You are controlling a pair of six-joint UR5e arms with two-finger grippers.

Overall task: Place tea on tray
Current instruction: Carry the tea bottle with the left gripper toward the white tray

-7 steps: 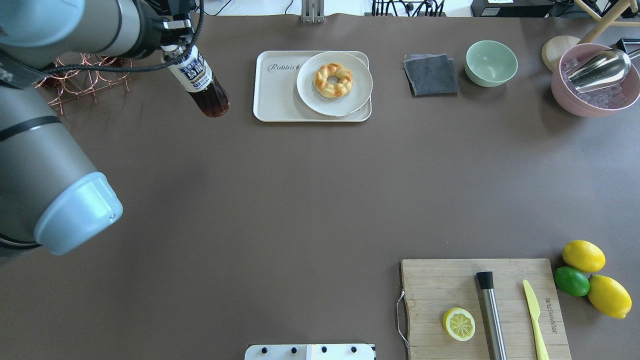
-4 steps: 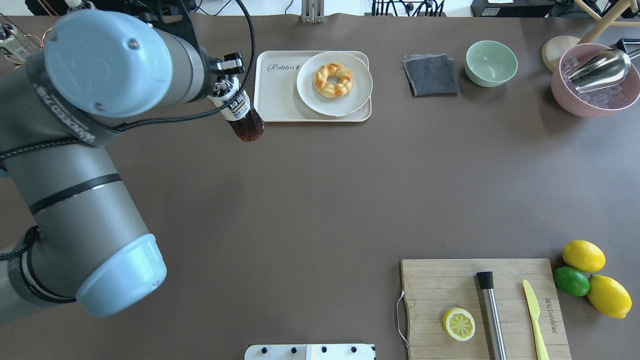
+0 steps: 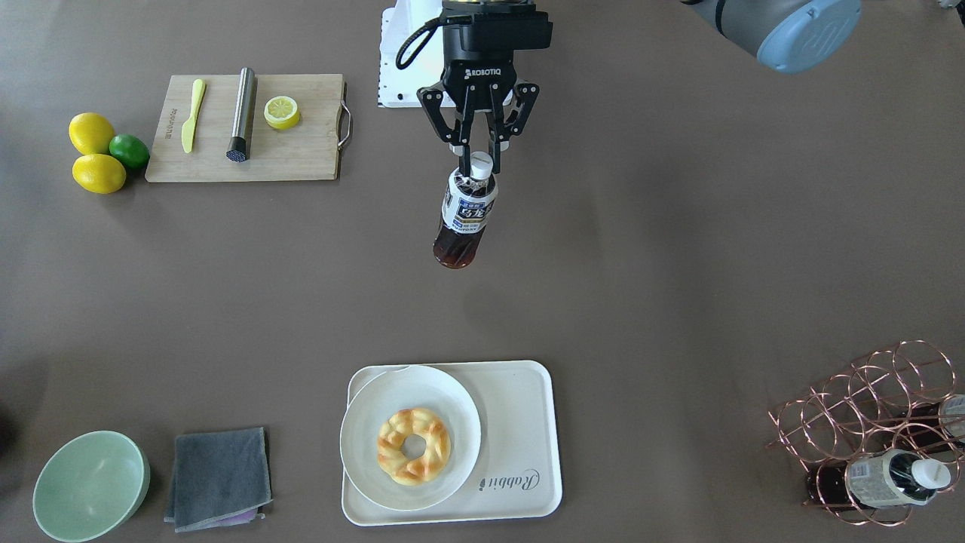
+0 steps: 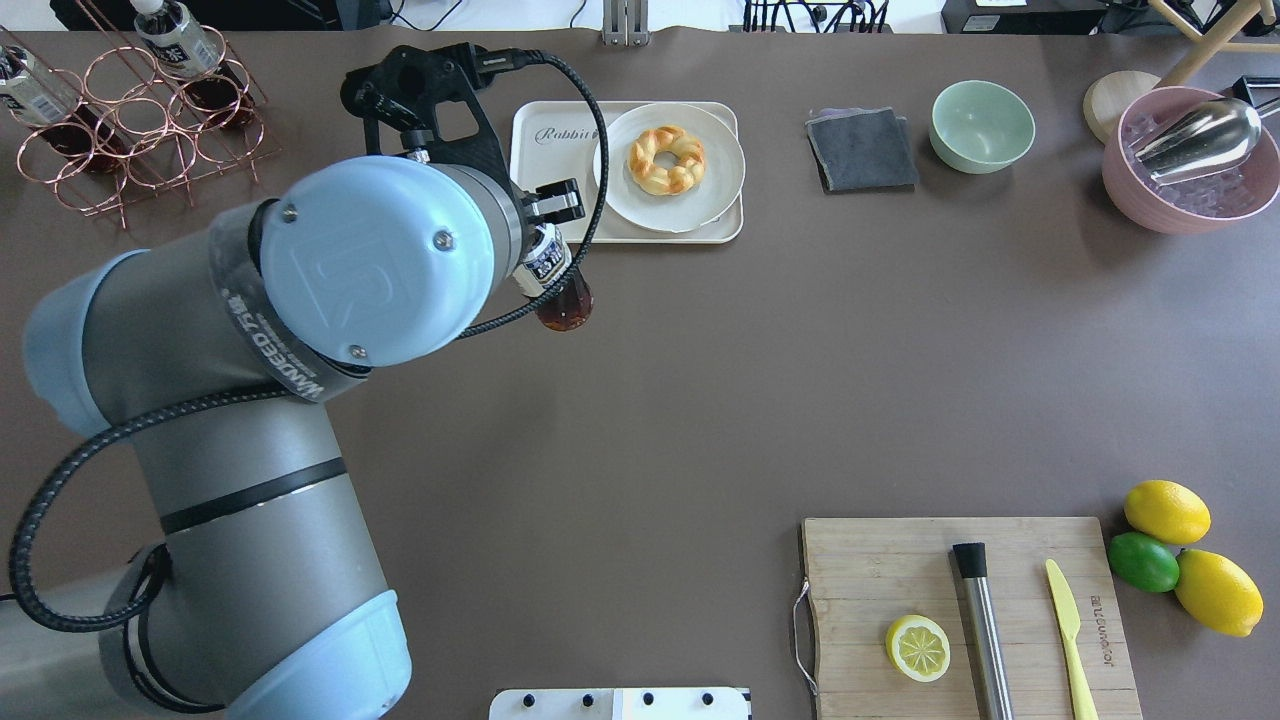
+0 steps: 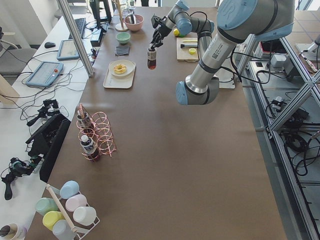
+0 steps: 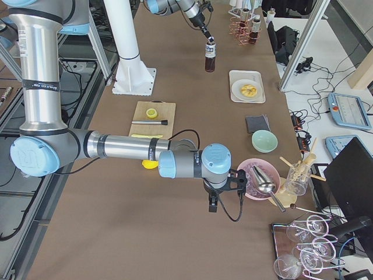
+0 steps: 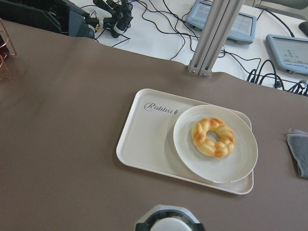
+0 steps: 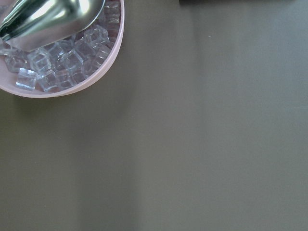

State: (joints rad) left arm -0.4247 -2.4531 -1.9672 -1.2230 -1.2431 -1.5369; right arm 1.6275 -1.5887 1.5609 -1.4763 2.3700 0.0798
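1. Exterior front-facing view: one tea bottle [image 3: 467, 215] is being gripped at its white cap by the left gripper [image 3: 479, 160]. The fingers are being pressed in narrowly against the cap, and the bottle is hanging upright beneath them.
2. The tea is being held on the robot's side of the one cream tray [image 3: 520, 422], apart from it and not on it.
3. One round white plate [image 3: 362, 441] with one braided ring pastry [image 3: 413, 445] is being carried on the tray, on the half away from the "Rabbit" script.
4. Two further bottles [image 3: 878, 479] are being stored in one copper wire rack [image 3: 867, 434].
5. One lemon half [image 3: 281, 111], one steel muddler [image 3: 242, 113] and one yellow knife [image 3: 194, 113] are being borne by one wooden cutting board [image 3: 309, 151]. Two whole lemons [image 3: 90, 132] and one lime [image 3: 130, 150] are lying beside it.
6. One green bowl [image 3: 90, 483] is sitting next to one grey cloth [image 3: 219, 475].
7. The right gripper [image 6: 214, 204] is being shown only from the side, near one pink bowl [image 4: 1130, 200] of ice holding one metal scoop [image 4: 1200, 140]. How far its fingers are parted cannot be told.
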